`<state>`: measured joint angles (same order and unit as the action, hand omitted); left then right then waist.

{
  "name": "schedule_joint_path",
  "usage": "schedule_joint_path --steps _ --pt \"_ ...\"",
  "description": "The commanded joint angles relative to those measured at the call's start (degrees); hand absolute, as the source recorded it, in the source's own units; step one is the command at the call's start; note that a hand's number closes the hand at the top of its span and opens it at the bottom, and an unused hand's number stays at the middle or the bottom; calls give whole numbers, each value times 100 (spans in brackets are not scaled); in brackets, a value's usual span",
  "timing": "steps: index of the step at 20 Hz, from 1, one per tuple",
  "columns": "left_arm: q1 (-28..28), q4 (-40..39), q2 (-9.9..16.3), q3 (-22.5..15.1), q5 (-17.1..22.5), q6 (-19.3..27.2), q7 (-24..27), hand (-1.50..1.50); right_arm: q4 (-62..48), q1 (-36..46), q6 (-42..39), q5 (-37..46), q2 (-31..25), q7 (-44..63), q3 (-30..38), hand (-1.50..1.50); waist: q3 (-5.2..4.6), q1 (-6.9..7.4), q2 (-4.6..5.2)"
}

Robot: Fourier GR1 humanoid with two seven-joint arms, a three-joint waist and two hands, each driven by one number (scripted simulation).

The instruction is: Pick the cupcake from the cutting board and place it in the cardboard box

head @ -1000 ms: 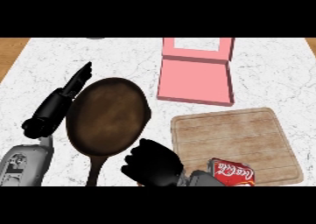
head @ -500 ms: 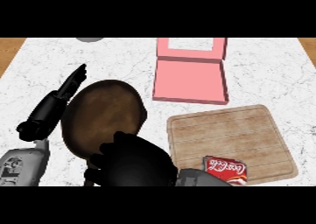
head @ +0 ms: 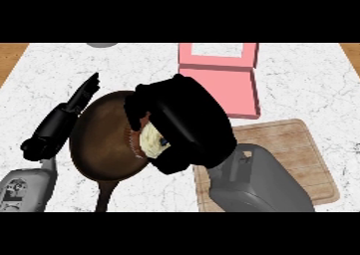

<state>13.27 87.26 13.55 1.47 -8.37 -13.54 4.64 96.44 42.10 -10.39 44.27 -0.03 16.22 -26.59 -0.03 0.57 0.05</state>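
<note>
The left hand (head: 61, 124) rests straight-fingered beside the brown pan (head: 101, 144), unmoved. The right hand (head: 184, 122) has risen and swung forward from near the pan's handle; its fingers (head: 138, 104) curl round the cupcake (head: 149, 141), tipped sideways over the pan, frosting rightward. The pink box (head: 227, 79) lies open beyond.

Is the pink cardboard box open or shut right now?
Open: the pink cardboard box lies flat with its lid folded back, and nothing shows inside.
</note>
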Motion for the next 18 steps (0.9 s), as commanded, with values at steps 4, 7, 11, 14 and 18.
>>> schedule_joint_path --steps 4,7,11,14,18 --pt "-326 300 16 37 24 -61 94 0 -1391 1188 32 -345 2 -7 1493 150 1 39 0" --pt "159 -66 -145 -72 -180 120 -56 0 -2420 1469 347 74 -466 -774 1576 150 0 30 37" --pt "198 -59 48 87 24 -137 -75 0 -3559 1885 -163 91 -892 -1148 1649 150 -2 94 58" --pt "215 -36 20 46 12 -151 -52 0 -4194 2078 -806 42 -974 -1125 1569 150 -3 124 58" --pt "378 -55 -128 -14 -47 -36 -167 0 -5131 2492 -1269 -34 -1472 -1925 1766 150 1 119 61"
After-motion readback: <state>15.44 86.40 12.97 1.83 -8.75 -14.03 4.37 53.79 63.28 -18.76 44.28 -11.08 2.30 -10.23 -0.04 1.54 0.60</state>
